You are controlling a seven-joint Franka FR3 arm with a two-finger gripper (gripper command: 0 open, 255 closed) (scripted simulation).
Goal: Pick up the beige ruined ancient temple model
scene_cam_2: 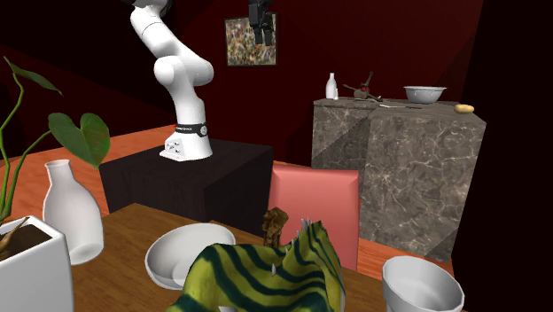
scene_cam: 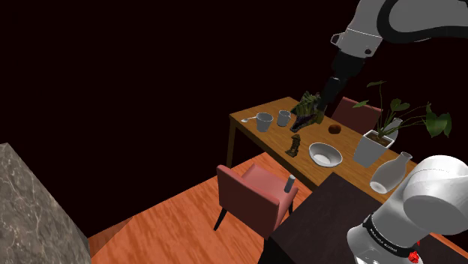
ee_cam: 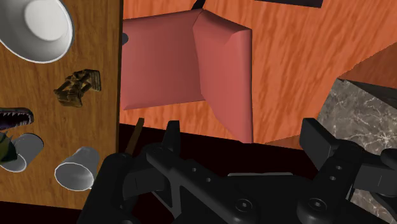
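Home dining room: wooden table [scene_cam: 349, 142], pink chair [scene_cam: 251, 191].

Small brown temple model [scene_cam: 296, 144] stands on the table [scene_cam: 246, 118] — just beside a white bowl [scene_cam: 325, 154].

The striped dinosaur [scene_cam_2: 266, 279] partly hides the temple model [scene_cam_2: 277, 222].

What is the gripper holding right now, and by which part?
Nothing. The gripper is open, with no object between its fingers; the temple model sits on the table, apart from it.
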